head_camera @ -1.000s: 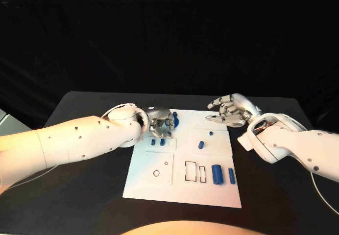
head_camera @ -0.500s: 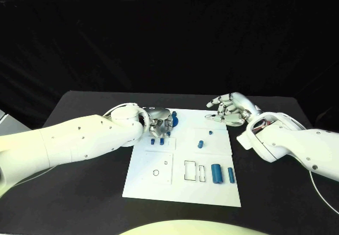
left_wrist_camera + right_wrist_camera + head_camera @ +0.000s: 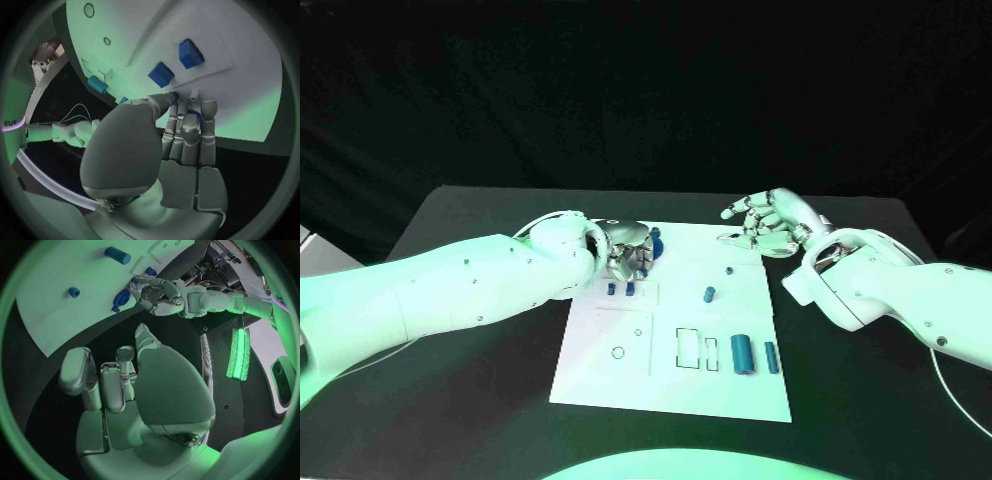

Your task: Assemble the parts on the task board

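Observation:
The white task board lies in the middle of the black table. My left hand is over its far left corner, fingers curled down around a blue round part; blue peeks out between the fingertips. Just in front of that hand stand two small blue blocks, also seen close up. My right hand hovers open beyond the board's far right corner, holding nothing. A blue peg and a smaller one are on the right half.
Two blue cylinders lie side by side near the board's near right. Rectangular outlines and a round one mark the near half. Bare black table surrounds the board on all sides.
My left hand has barely moved, with the blue round part under its fingers. The right hand has barely moved.

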You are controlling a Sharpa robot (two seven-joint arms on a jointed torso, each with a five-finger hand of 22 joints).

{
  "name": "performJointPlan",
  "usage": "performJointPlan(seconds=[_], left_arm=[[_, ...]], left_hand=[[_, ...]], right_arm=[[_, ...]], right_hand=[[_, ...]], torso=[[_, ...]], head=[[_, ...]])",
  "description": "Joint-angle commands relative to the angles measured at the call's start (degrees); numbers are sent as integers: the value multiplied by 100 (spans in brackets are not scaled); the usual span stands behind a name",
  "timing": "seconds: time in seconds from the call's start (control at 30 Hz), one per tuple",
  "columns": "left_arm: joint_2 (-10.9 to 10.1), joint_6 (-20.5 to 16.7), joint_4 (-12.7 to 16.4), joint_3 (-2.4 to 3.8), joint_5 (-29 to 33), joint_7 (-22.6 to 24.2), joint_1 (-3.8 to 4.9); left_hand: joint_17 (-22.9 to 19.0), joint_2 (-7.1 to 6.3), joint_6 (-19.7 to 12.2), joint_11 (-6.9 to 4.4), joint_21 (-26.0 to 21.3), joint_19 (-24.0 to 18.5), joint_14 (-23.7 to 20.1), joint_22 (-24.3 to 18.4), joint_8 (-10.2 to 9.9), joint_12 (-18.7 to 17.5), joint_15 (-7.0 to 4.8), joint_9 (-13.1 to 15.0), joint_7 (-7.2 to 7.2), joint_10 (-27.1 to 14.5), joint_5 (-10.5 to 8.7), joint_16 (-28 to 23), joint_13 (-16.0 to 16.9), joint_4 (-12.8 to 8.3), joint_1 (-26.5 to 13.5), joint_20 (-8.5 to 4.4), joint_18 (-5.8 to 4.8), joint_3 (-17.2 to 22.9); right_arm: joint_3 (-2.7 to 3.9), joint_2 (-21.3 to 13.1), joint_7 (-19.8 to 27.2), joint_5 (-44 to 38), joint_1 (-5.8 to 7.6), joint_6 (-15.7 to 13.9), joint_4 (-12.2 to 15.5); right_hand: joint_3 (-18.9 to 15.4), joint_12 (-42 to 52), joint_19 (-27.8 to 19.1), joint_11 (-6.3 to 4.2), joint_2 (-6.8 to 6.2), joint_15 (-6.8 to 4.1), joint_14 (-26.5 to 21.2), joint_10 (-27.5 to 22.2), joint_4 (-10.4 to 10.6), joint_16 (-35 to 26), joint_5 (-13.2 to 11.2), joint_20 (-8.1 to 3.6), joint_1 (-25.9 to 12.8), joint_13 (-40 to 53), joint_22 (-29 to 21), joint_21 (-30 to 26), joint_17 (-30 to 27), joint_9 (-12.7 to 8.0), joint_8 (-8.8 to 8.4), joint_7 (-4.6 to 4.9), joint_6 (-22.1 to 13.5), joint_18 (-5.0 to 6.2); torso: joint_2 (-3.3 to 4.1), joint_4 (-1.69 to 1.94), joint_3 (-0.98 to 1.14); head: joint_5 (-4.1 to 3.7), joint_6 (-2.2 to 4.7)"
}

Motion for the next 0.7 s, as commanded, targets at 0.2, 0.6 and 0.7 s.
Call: performJointPlan(seconds=[0.2,0.6,0.7], left_arm=[[49,84,-27,1,100,95,-12],[73,145,-66,-2,191,129,-47],[72,139,-79,-2,194,124,-49]], left_hand=[[15,17,56,9,67,1,51,50,-62,-104,16,-17,9,69,-43,52,-38,-44,-63,-21,-74,56],[-46,-61,-31,68,78,-65,40,76,-214,-382,65,-60,31,41,-47,84,-140,-99,-247,15,-72,77],[-48,-27,18,62,97,-56,50,98,-211,-422,63,-53,42,91,-44,100,-152,-130,-243,20,-74,109]], right_arm=[[0,-2,50,-45,-3,24,23],[0,-13,35,-53,-3,33,41],[0,-16,33,-54,-3,33,44]], right_hand=[[47,-47,-27,1,-15,-44,115,-45,6,-22,2,-9,54,-39,6,-29,8,9,35,16,16,40],[47,-47,-27,1,-15,-44,115,-45,6,-22,2,-9,54,-39,6,-29,8,9,35,16,16,40],[47,-47,-27,1,-15,-44,115,-45,6,-22,2,-9,54,-39,6,-29,8,9,35,16,16,40]], torso=[[1,0,2],[-2,1,3],[-2,1,4]], head=[[-9,1],[-27,2],[-31,3]])
